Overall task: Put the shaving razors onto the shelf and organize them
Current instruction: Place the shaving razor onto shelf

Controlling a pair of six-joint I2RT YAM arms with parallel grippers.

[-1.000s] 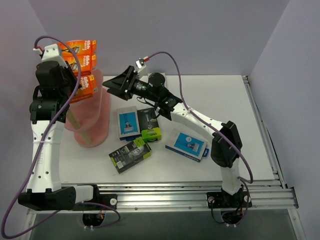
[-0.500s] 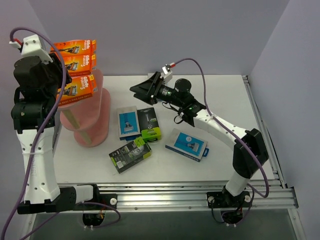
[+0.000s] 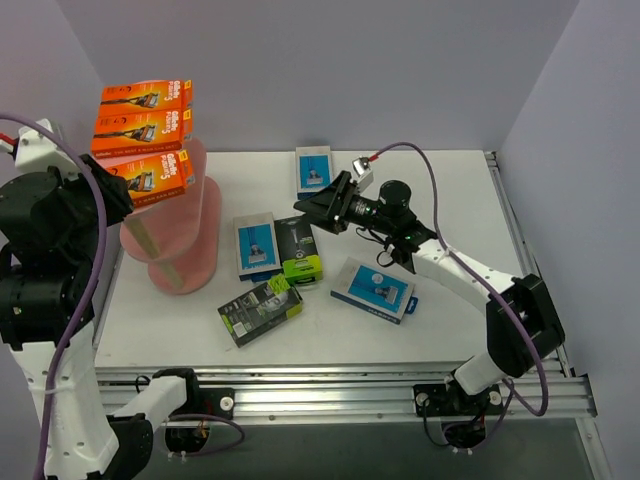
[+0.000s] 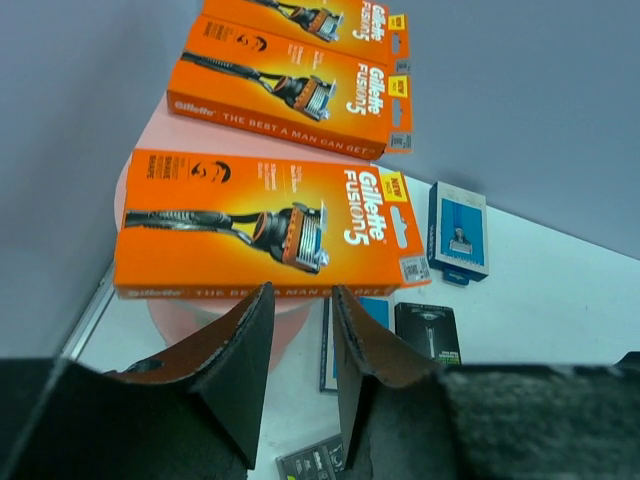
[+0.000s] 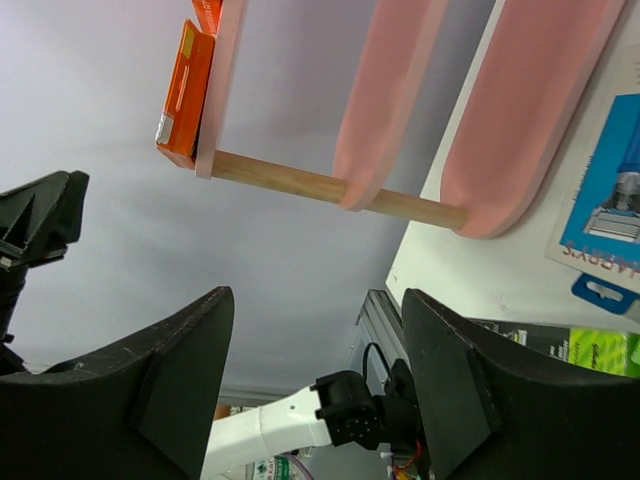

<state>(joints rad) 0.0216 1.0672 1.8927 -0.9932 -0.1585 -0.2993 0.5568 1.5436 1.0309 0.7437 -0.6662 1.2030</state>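
Left tool, parted and empty, faces orange packs on the shelf; right tool gapes empty among loose packs.

Light: bright, even, overhead | Shadows: faint, soft-edged on white table | Focus: left gripper dark, blurred close to lens | Top view: sharp

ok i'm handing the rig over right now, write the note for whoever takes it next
Grippers: left gripper open and empty, facing the shelf; right gripper open and empty, over the table.
Done: three orange packs lie on the shelf.
Left: three blue-and-grey packs and two black-and-lime packs are on the table, none gripped; all need shelving.
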